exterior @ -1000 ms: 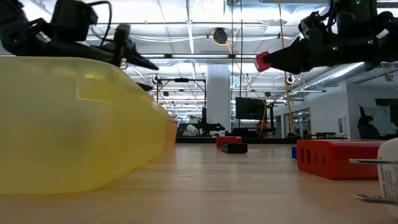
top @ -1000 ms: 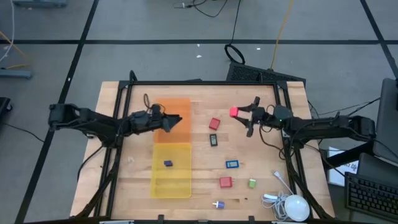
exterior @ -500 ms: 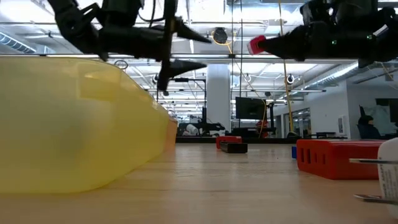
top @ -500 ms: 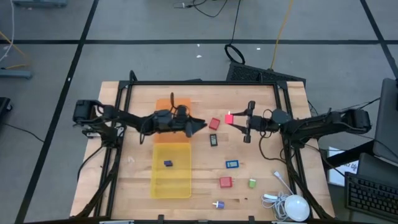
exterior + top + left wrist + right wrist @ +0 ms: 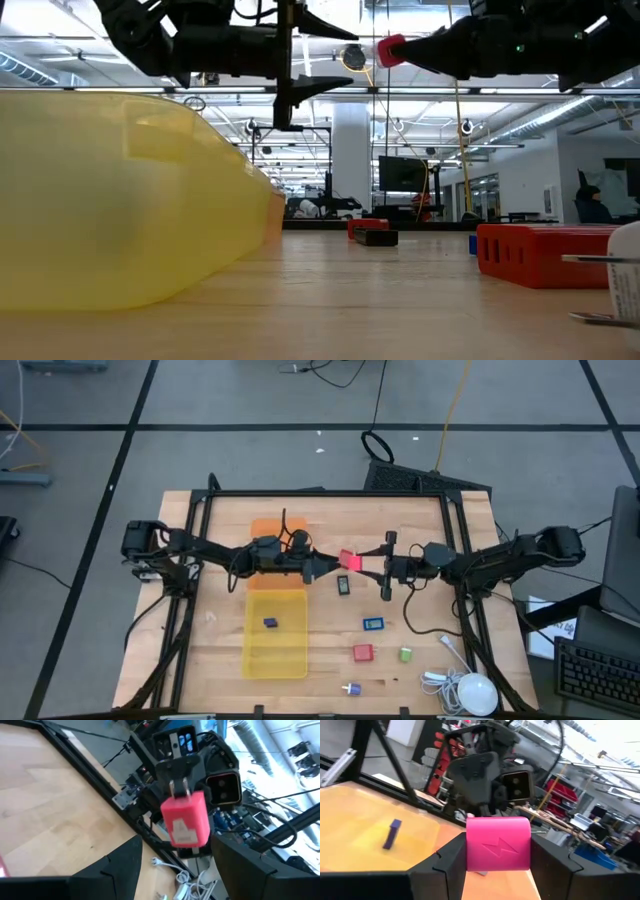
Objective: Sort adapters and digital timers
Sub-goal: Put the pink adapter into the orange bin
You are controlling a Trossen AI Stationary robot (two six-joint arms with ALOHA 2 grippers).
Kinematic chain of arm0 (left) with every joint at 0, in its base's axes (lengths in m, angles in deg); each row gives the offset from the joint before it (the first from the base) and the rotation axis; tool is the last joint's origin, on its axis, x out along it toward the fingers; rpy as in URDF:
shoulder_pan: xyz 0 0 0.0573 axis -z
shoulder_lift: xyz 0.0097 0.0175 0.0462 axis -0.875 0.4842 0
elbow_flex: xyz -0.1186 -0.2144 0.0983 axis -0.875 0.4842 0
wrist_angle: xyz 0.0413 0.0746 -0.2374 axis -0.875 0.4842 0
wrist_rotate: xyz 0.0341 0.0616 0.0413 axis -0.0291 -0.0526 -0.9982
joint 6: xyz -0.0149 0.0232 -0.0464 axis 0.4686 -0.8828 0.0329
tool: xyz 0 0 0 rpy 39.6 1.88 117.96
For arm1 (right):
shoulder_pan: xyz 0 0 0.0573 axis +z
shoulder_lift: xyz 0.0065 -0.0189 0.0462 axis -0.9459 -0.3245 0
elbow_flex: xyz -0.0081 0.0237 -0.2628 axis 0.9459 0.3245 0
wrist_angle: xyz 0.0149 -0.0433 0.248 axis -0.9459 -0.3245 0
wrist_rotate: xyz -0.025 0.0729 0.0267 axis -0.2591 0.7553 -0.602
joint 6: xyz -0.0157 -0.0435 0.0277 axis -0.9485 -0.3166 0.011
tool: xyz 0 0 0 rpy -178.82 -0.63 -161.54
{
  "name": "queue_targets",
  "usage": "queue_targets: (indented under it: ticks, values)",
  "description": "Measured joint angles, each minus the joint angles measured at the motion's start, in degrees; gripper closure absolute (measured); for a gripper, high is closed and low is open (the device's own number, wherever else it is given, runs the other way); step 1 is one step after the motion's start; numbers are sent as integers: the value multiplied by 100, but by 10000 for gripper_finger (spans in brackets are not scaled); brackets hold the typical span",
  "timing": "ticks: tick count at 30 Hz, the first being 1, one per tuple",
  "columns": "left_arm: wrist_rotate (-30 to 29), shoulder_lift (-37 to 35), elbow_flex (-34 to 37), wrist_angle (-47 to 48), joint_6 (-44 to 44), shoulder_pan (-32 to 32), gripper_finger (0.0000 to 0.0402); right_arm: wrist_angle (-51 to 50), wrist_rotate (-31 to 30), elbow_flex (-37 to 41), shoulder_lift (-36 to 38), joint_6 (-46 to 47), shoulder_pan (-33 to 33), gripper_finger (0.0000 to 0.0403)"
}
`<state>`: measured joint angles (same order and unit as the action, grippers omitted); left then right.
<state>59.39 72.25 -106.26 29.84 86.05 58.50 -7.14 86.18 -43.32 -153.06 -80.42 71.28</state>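
A pink adapter [image 5: 349, 560] hangs in the air over the table's middle, held by my right gripper [image 5: 362, 563], which reaches in from the table's right. In the left wrist view its metal prongs [image 5: 177, 787] show. My left gripper [image 5: 322, 566] comes from the table's left and faces it closely. Its fingers are open and stop just short of the pink block [image 5: 185, 817] without touching it. A dark blue timer [image 5: 270, 623] lies in the yellow tray [image 5: 290, 650]. A black timer [image 5: 343, 585] and a blue timer [image 5: 373, 624] lie flat on the table. My right gripper pinches the pink adapter's body [image 5: 497, 842] between its two fingers [image 5: 447, 857], one on each side face. The fingers come level from the table's right. The adapter is lifted clear of the table and sticks out past the fingertips [image 5: 390, 50].
An orange tray [image 5: 262, 530] lies beyond the yellow one. A red adapter [image 5: 362, 652], a green one [image 5: 405, 654] and a white-purple one [image 5: 350, 688] lie toward the near edge. A white round device with a cable [image 5: 472, 693] is at the near right corner.
My right gripper has carried the pink adapter toward the table's left, to the middle. My left gripper has moved from over the orange tray toward the table's right, and the two now face each other closely.
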Motion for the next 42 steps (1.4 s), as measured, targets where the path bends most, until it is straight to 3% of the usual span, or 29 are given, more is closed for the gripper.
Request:
queue_targets:
  ticks: [15,22,30,42]
  values:
    - [-262,14,1,412,-1386,6,160,-453,-294,-42,400,510,-20,228]
    - [-262,13,1,372,-1051,6,160,-643,-335,-40,490,579,-22,228]
    - [-262,13,-56,261,-7,6,160,-663,-321,-40,490,412,-22,228]
    - [-260,13,-549,395,144,-12,160,-593,-318,-40,490,303,-22,228]
